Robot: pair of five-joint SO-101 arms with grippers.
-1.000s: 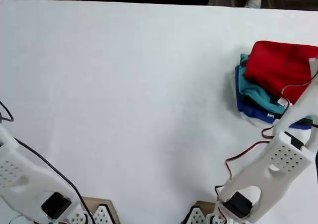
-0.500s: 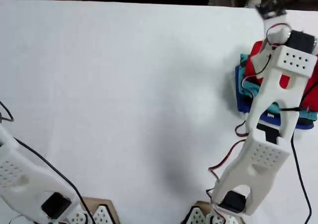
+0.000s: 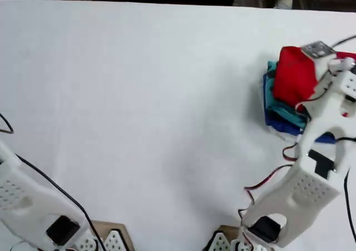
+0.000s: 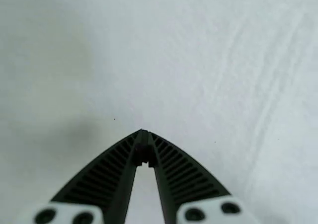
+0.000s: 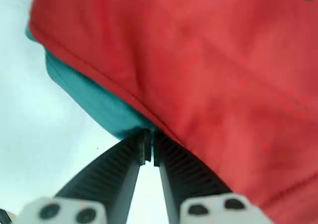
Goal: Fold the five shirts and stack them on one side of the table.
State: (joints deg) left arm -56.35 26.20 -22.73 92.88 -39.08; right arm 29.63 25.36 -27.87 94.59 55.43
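A stack of folded shirts lies at the table's right side: a red shirt (image 3: 295, 73) on top, a teal shirt (image 3: 276, 102) under it, then a dark blue shirt (image 3: 276, 122) and a white one at the bottom. In the right wrist view the red shirt (image 5: 208, 60) and the teal shirt (image 5: 94, 107) lie right in front of my right gripper (image 5: 148, 147), whose fingers are shut with their tips at the stack's edge. From above, the right arm (image 3: 311, 173) leans over the stack. My left gripper (image 4: 142, 147) is shut over bare white tabletop, and the left arm (image 3: 28, 201) sits at the near left corner.
The white table (image 3: 139, 95) spreads wide to the left and middle. Red and black cables (image 3: 272, 178) hang beside the right arm. Both arm bases (image 3: 167, 240) stand at the near edge.
The right arm swung in over the stack and has pulled back and lower toward its near right side. The red shirt looks about as wide as before. The left arm stays still.
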